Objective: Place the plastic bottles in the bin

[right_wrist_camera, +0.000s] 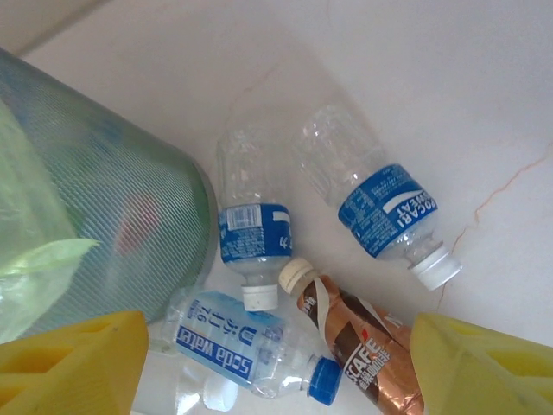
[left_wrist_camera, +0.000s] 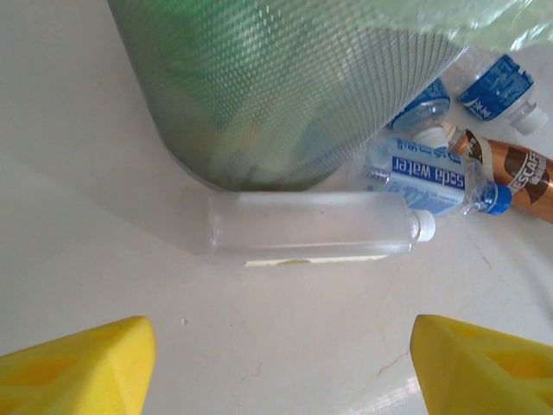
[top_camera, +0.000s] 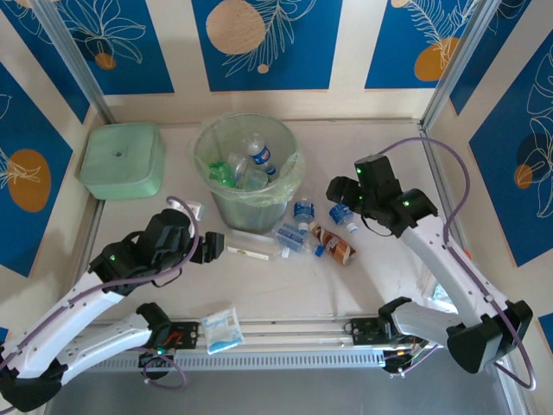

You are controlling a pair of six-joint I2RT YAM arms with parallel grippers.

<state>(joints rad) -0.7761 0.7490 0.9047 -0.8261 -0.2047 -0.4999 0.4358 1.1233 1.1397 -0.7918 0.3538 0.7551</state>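
Left claw [left_wrist_camera: 281,346]: spread wide, nothing pinched. It sat well above the table [left_wrist_camera: 285,311], aimed at the long clear bottle [left_wrist_camera: 311,229].
Right claw [right_wrist_camera: 276,328]: spread, empty, above the loose cluster.
Bin [top_camera: 246,212]: upright at mid-table, liner folded over the rim, several bottles already inside.
Left on table: long clear bottle on its side just beside the bin's foot, contact unclear. Soda water bottle [right_wrist_camera: 242,350], brown-labelled bottle [right_wrist_camera: 363,354] and two blue-label bottles [right_wrist_camera: 251,225] [right_wrist_camera: 380,203] lay just to the bin's right.
Risk 1: little room behind the long bottle, so one finger could have hit the bin wall and shoved the bin, or rolled the bottle away.
Risk 2: the cluster was packed, soda water against the brown one. Closing there could have caught two or squirted one out. They looked thin, round and likely to roll.
Risk 3: both arms worked the same patch beside the bin, so a claw clash looked possible.
Risk 4: the liner overhang could have snagged a claw at the drop.
Top view gave: bin contents, both arms' layout, lidded box [top_camera: 123,160], flat packet [top_camera: 223,330].
Left wrist gave: long bottle's cap pointing at the cluster, and its gap to the bin.
Right wrist gave: label text, cap directions, which bottles touched.
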